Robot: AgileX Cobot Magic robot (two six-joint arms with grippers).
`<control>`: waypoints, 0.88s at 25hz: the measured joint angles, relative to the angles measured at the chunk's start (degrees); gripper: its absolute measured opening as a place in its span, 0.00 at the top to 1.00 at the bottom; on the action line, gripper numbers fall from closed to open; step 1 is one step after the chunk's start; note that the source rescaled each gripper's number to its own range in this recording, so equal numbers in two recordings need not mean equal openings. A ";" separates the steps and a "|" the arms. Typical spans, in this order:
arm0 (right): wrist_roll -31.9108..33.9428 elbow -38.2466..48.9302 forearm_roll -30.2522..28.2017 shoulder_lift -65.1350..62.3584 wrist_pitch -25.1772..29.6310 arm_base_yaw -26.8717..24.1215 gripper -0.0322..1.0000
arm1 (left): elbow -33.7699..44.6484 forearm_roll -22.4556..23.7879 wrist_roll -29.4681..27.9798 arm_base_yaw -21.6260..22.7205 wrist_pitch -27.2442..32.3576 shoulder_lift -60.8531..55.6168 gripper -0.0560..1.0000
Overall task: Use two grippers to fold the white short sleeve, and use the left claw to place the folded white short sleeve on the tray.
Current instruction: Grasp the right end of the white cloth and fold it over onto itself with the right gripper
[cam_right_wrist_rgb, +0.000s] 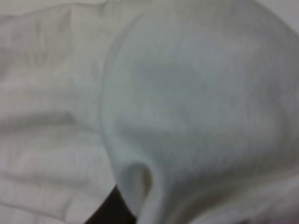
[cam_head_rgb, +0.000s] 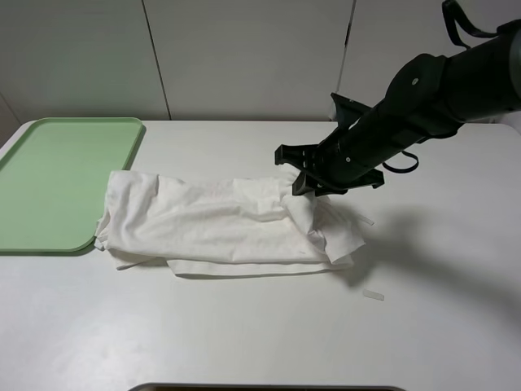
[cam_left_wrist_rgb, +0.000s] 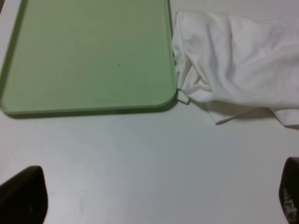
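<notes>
The white short sleeve (cam_head_rgb: 220,224) lies wrinkled and partly folded in a long band across the table's middle. Its left end touches the right rim of the pale green tray (cam_head_rgb: 57,179). My right gripper (cam_head_rgb: 303,189) reaches down from the right onto the shirt's right part, and cloth bunches up at its jaws. In the right wrist view the white short sleeve (cam_right_wrist_rgb: 187,93) fills the picture, with a dark finger (cam_right_wrist_rgb: 110,210) under a fold. The left gripper (cam_left_wrist_rgb: 154,200) hovers open over bare table near the tray (cam_left_wrist_rgb: 88,56) and the white short sleeve's end (cam_left_wrist_rgb: 243,60). That arm is outside the exterior high view.
A small pale tape strip (cam_head_rgb: 373,295) lies on the table right of the shirt's front edge. A dark edge (cam_head_rgb: 269,388) shows at the table's near side. White wall panels stand behind the table.
</notes>
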 joint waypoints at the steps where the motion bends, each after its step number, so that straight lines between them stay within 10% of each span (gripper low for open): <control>1: -0.44 0.00 0.08 0.00 -0.31 0.27 0.76 | 0.00 0.00 0.00 0.00 0.00 0.00 0.00; 12: -11.80 0.00 7.22 0.00 -6.29 6.17 0.26 | 0.00 0.00 0.00 0.00 0.00 0.00 0.00; 22: -25.87 -6.97 21.85 8.25 -5.79 14.24 0.22 | 0.00 0.00 0.00 0.00 0.00 0.00 0.00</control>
